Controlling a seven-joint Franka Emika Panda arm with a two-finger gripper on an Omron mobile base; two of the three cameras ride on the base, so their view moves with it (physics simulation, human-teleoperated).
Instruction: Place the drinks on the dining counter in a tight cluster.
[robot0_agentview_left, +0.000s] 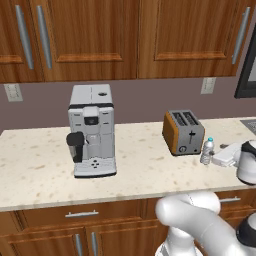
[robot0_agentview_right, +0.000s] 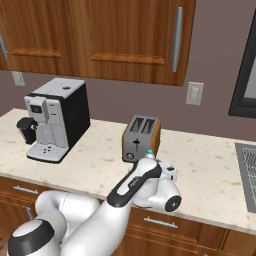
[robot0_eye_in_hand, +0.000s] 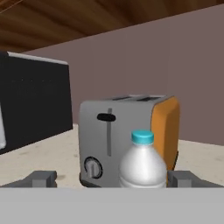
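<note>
Hand view: clear water bottle (robot0_eye_in_hand: 142, 164), blue cap, upright before toaster (robot0_eye_in_hand: 127, 135).

We find no readable text, brand or number; the coffee machine (robot0_agentview_left: 92, 131) and toaster (robot0_agentview_left: 183, 132) bear none.

Clear water bottle (robot0_agentview_left: 207, 151) with a blue cap, grey toaster (robot0_agentview_left: 183, 132) with orange sides, silver-and-black coffee machine (robot0_agentview_left: 91, 130), beige speckled surface (robot0_agentview_left: 40, 170) — brown wood-grain cabinets (robot0_agentview_left: 100, 37) above, mauve wall (robot0_agentview_left: 145, 97)
</note>
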